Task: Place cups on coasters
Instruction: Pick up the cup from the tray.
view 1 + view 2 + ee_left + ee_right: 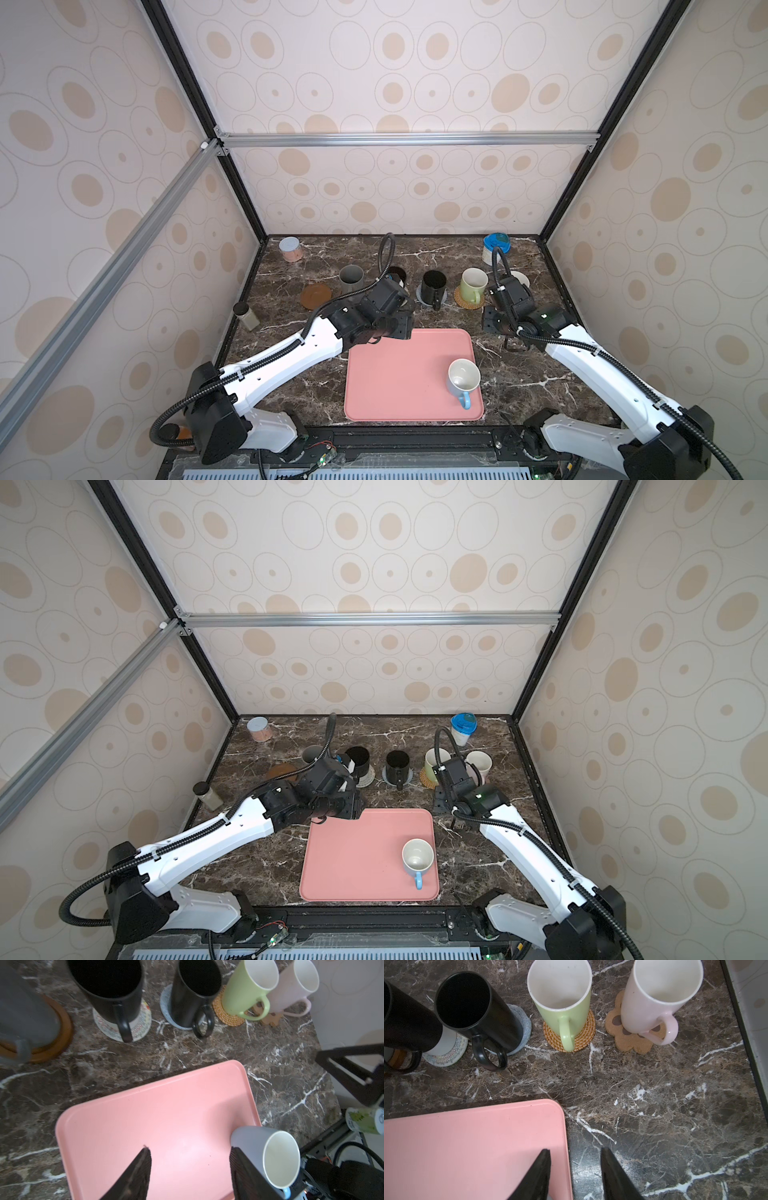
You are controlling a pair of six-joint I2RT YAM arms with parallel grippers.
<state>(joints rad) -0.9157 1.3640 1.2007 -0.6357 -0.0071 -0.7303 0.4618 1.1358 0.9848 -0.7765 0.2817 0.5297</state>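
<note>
Coasters: one brown wooden disc point(316, 296) is lying bare at the left end of the row, just beside the grey mug point(351, 279). Grey mug, black mug point(357, 758), second black mug point(434, 282), green mug point(473, 282) and white-pink mug point(478, 762) are each standing on a mat. You are holding the left hand point(190, 1148) spread and empty above the middle of the pink tray point(395, 374). Light-blue mug point(463, 376) is standing upright near the tray's front right corner, handle point(464, 401) pointing toward the robot. Likely glazed ceramic: stiff, weighty, slick, chipping if knocked. You are probably doing best pinching the wall at the rim, one finger inside, away from the handle. Right hand point(576, 1149) is hanging with jaws apart, gripping nothing, over the tray's edge and the table point(675, 1126).
</note>
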